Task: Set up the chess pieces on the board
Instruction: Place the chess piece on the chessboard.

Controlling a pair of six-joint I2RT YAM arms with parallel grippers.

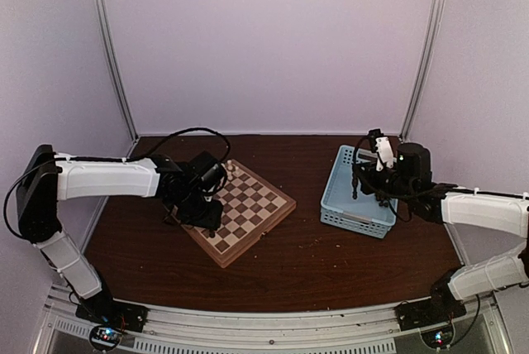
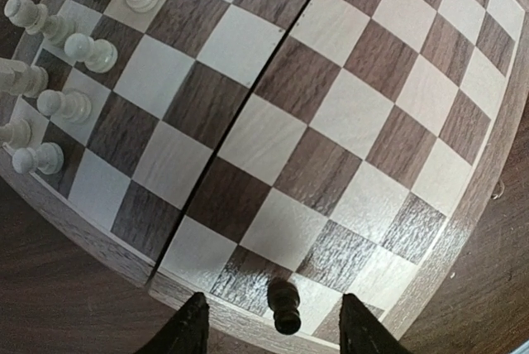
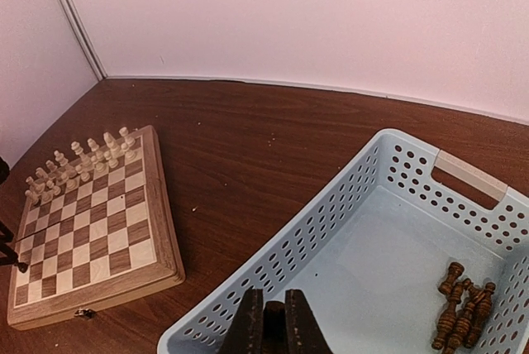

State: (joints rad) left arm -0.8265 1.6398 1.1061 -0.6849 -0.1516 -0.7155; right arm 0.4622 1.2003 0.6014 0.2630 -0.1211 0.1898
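Note:
The board [image 1: 246, 210] lies left of centre and also shows in the right wrist view [image 3: 91, 222]. Cream chess pieces [image 2: 70, 48] stand in rows along its far side [image 3: 78, 164]. My left gripper [image 2: 273, 333] is open low over the board's near edge [image 1: 201, 208]. One dark brown piece [image 2: 285, 304] stands upright between its fingers [image 2: 188, 331], apart from both. My right gripper [image 3: 274, 329] is shut on a dark brown piece [image 3: 274, 318] and hangs above the light blue basket [image 1: 357, 188]. Several more dark pieces [image 3: 463, 308] lie in the basket's corner.
The light blue lattice basket [image 1: 339, 205] sits on the right of the dark wooden table; its floor is well below my right fingers. Pale walls enclose the table at the back and on both sides. Bare table lies between board and basket.

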